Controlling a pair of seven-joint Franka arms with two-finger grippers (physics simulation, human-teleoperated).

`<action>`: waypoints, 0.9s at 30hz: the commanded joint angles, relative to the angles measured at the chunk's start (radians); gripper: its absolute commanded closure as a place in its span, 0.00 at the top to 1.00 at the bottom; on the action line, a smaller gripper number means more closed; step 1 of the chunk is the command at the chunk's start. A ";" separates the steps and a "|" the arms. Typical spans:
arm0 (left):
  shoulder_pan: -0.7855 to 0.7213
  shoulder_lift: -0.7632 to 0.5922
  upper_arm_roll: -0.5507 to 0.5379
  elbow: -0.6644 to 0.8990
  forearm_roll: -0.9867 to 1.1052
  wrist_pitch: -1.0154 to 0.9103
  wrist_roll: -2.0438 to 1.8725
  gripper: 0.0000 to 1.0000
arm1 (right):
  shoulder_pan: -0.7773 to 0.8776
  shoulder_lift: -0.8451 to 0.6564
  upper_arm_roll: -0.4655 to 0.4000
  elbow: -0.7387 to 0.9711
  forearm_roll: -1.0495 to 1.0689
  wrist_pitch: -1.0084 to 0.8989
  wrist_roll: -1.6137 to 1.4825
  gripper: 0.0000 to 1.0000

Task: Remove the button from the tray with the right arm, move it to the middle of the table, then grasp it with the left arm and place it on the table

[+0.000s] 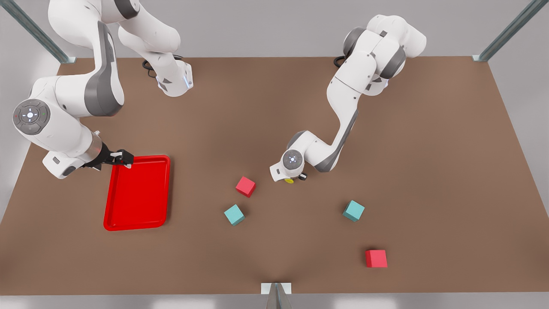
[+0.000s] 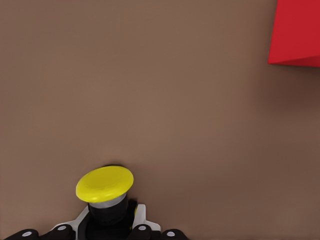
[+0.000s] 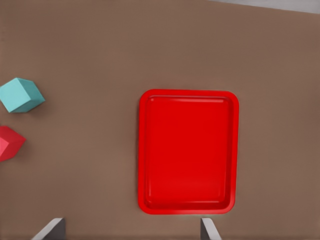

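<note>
Two grippers at work: the left gripper [image 1: 296, 177] is clamped on the button [image 1: 289, 180] low over the table [image 1: 429, 150], just beside a red cube [image 1: 245, 186]; the right gripper [image 1: 124, 159] hangs spread open and empty above the tray [image 1: 137, 223], well apart from that cube

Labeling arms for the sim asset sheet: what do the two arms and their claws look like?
Both are glossy white jointed arms with grey joint sections and round grey end caps bearing small lights. The left claw and right claw are small, black and two-fingered, the right showing white trim. Black cables coil at each base on the matte brown tabletop.
</note>
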 commanded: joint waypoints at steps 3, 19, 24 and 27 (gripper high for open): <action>0.000 0.003 0.000 0.000 -0.001 -0.007 -0.013 0.49 | 0.000 -0.001 0.000 0.002 0.001 0.000 -0.016 1.00; -0.016 -0.047 0.015 0.192 0.244 -0.251 -1.265 0.48 | -0.002 -0.001 0.000 0.002 0.001 0.000 -0.016 1.00; -0.093 -0.047 0.021 0.198 0.625 -0.356 -2.285 0.48 | -0.002 -0.001 0.000 0.002 0.001 0.000 -0.016 1.00; -0.144 -0.032 0.021 0.178 0.749 -0.383 -2.835 0.48 | -0.002 -0.001 0.000 0.002 0.001 0.000 -0.016 1.00</action>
